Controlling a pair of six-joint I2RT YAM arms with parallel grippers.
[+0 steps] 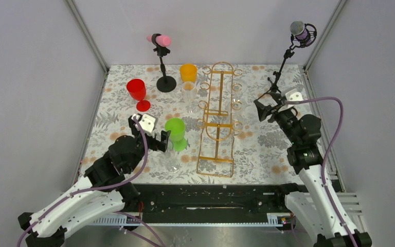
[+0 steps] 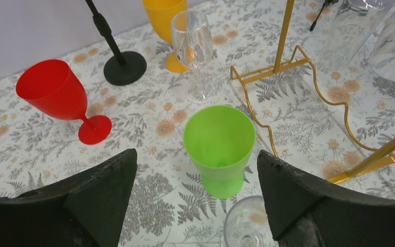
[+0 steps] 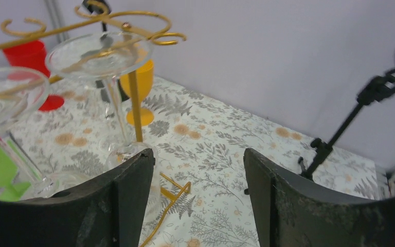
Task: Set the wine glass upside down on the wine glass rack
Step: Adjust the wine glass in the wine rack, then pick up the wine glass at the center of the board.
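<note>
Near green glass (image 2: 218, 141), L tool (image 2: 195, 157) jaws wide apart, nothing between; R tool (image 3: 198, 153) by rack (image 3: 135, 103), same.

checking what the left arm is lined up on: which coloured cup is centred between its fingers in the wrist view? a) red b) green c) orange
b, the green cup stands midway between the open left fingers, with the red one off to the left.
</note>
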